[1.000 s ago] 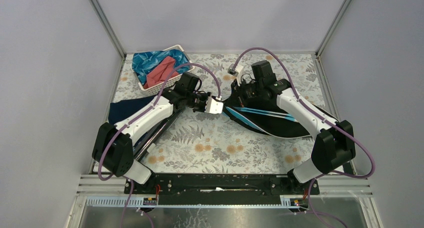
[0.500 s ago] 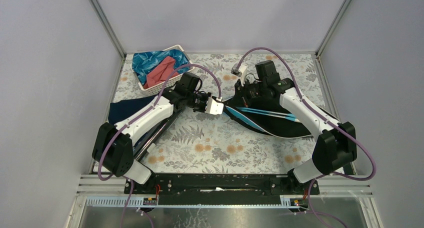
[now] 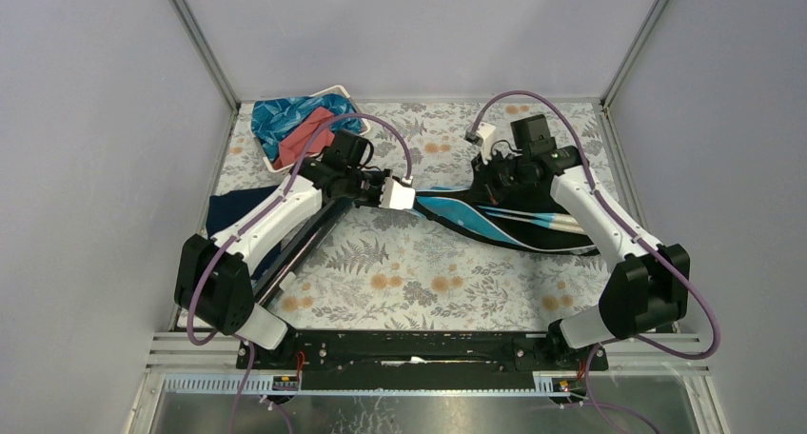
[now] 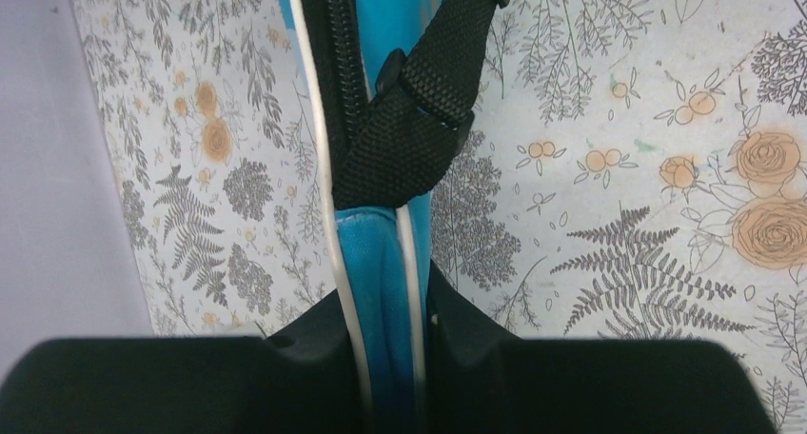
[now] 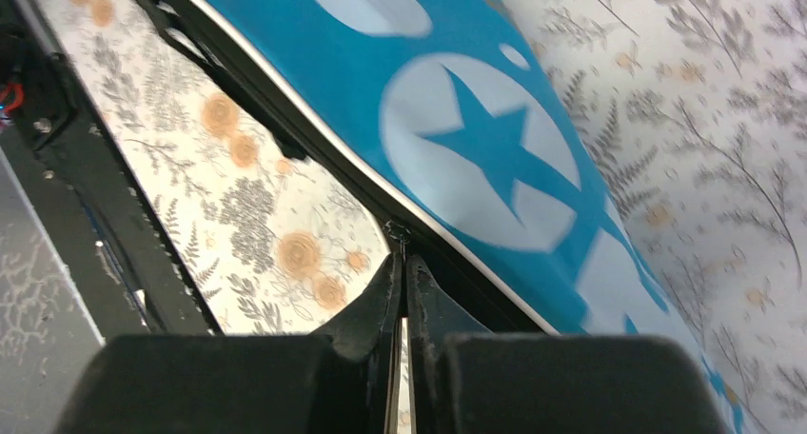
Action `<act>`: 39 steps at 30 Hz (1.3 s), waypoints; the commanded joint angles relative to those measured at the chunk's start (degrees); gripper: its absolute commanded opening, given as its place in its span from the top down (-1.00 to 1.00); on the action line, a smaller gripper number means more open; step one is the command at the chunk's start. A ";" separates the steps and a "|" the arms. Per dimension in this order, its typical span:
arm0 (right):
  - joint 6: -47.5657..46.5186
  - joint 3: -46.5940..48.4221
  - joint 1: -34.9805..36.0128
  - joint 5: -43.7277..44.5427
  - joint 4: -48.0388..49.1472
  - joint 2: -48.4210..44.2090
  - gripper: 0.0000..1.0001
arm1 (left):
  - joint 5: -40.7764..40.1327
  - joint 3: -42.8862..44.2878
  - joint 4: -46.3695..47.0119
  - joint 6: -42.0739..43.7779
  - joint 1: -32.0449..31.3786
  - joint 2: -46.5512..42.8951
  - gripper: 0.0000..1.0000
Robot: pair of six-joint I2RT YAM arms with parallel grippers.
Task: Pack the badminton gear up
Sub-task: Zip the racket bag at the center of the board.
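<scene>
My left gripper [image 4: 385,312] pinches the blue bag [image 4: 377,251] at its narrow end. My right gripper [image 5: 403,267] has its jaws pressed together at the bag's edge.

Both arms reach from the bottom corners toward the frame's centre. The left arm [image 3: 276,210] stretches up and right, and its end effector [image 3: 411,199] is clamped on the narrow end of the blue bag [image 4: 376,253]. The right arm [image 3: 595,206] angles up and left from its elbow at lower right, and its end effector [image 3: 476,188] has its fingers pressed together.
</scene>
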 commanded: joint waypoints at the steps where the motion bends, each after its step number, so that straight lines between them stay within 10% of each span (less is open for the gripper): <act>1: -4.37 0.58 -4.48 7.60 -5.02 -2.75 1.00 | -2.59 0.81 -8.46 1.59 1.77 -0.08 1.00; 39: -41.45 19.15 -60.66 33.09 -25.37 16.21 1.00 | -3.25 5.38 -9.60 1.42 3.25 4.94 1.00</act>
